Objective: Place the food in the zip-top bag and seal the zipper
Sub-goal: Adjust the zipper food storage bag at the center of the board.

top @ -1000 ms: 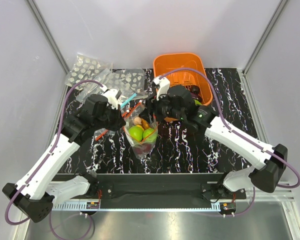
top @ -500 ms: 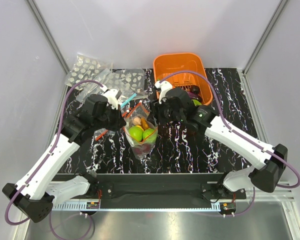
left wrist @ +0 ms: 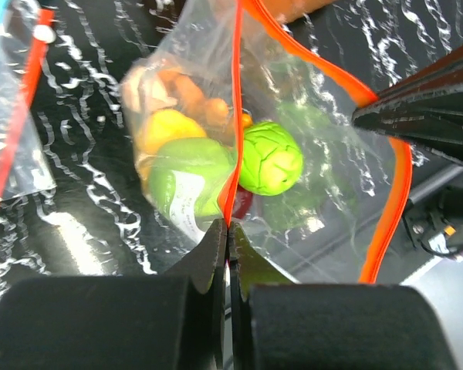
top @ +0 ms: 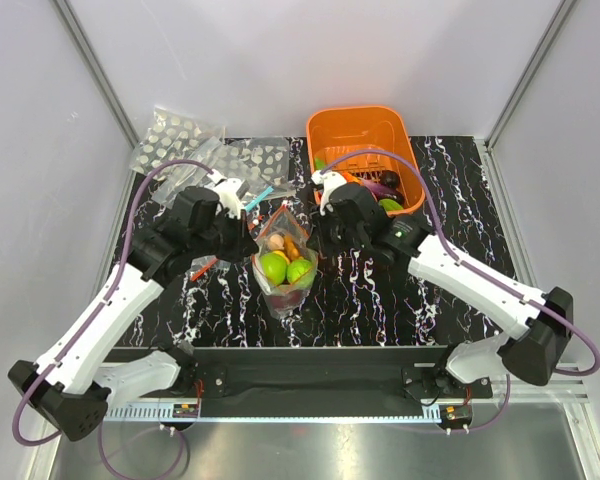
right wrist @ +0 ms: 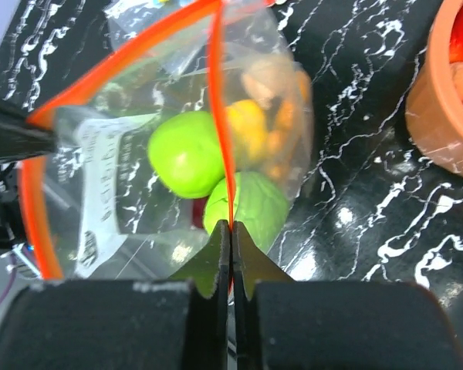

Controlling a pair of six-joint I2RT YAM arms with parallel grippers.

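Right tool [right wrist: 230,225] has closed onto the zipper [right wrist: 221,116]; left tool [left wrist: 228,225], reaching inward, clamps it too

basket [right wrist: 447,116] cropped at edge, food [left wrist: 187,154] blurred

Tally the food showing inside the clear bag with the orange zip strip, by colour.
green pieces: 2
yellow piece: 1
orange piece: at least 1, blurred
pale peach piece: 1
dark red piece: 1, mostly hidden
Total: at least 6 seen through the zip-top bag; more may be hidden.
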